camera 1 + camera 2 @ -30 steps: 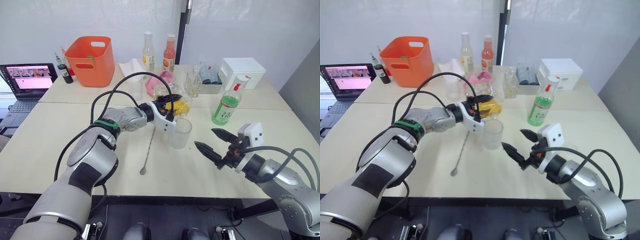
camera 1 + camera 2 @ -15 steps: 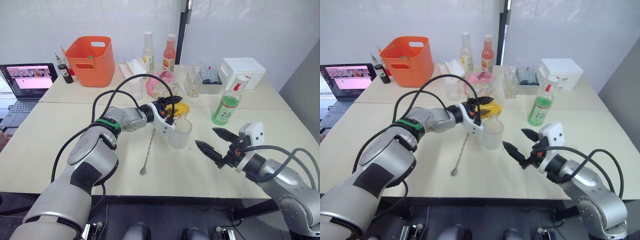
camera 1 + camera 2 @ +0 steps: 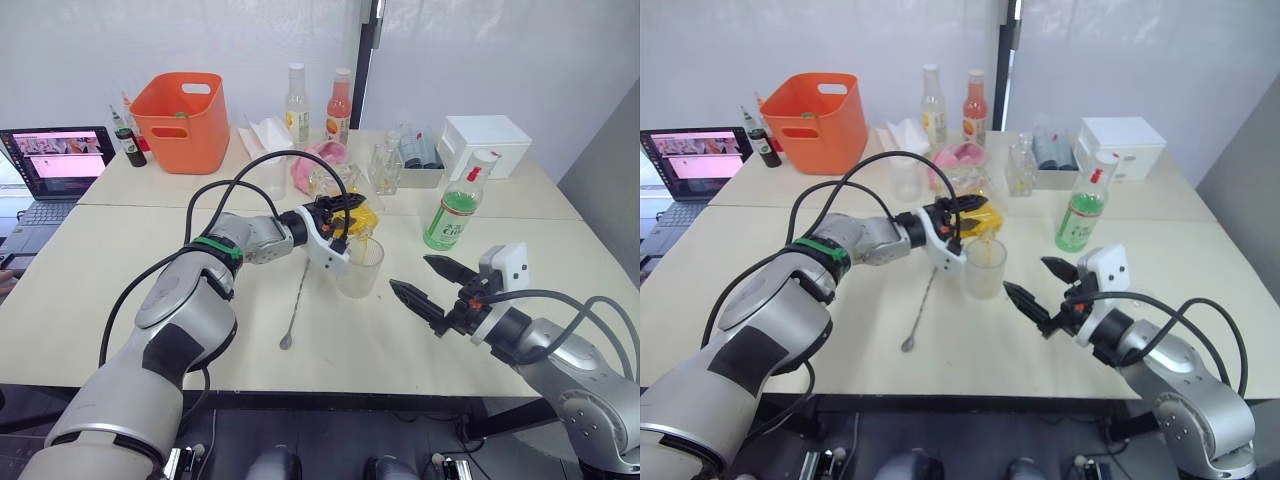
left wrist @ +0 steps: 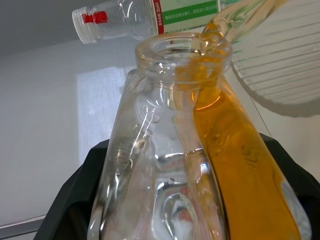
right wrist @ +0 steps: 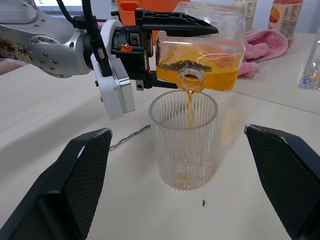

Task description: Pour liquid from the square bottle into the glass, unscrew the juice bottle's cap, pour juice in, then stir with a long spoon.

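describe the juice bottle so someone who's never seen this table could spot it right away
On the pale table, look to the robot's right for the white box at the back. In front of it stands a clear plastic juice bottle, upright and apart from the rest. Its green liquid and white cap with a red mark set it apart from the tall slim bottles behind.

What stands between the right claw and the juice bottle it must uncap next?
Nothing visible: bare table lies between the open right claw and the juice bottle. The glass and the left claw, pouring the square bottle, sit off to the side.
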Tool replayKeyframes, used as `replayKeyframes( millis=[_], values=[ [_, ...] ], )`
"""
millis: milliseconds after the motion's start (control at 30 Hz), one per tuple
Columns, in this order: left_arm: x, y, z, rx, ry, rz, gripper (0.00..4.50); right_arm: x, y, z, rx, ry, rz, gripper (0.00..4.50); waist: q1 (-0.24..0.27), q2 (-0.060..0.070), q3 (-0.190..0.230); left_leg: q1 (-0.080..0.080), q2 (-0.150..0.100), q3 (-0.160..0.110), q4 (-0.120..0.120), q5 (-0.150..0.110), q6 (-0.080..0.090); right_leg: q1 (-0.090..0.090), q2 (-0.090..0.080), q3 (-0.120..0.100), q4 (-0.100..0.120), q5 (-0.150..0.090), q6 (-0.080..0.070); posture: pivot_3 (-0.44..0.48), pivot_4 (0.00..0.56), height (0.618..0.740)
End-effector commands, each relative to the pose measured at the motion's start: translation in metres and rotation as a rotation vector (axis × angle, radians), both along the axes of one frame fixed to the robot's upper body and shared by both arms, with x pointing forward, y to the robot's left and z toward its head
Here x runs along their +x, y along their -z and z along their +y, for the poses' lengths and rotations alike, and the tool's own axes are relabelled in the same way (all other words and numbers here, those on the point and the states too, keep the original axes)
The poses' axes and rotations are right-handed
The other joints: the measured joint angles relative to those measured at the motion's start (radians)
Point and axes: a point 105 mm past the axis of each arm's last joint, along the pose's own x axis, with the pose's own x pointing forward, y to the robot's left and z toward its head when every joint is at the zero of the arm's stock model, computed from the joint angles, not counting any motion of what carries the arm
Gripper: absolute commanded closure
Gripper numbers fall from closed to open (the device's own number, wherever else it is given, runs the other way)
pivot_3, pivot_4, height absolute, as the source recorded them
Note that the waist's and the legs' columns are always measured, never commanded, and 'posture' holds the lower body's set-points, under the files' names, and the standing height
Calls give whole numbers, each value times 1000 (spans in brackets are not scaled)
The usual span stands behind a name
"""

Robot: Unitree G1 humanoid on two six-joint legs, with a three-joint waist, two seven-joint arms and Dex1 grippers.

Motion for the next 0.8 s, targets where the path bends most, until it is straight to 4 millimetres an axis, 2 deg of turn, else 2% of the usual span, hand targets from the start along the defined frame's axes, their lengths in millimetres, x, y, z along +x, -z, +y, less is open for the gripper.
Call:
replayKeyframes(
  millis=[33,800],
  values=[
    [-2,-41,-9,-74,37,-116,1660,-5,-15,2,-2,-14,-63,0,0,0,0,0,0,0,1,0,0,0,0,0,0,0,0,0,150,740],
    [2,-42,-6,-39,12,-150,1660,-3,-18,3,5,-11,-75,0,0,0,0,-6,0,1,7,-1,1,-7,-1,1,8,0,0,0,150,740]
  ],
)
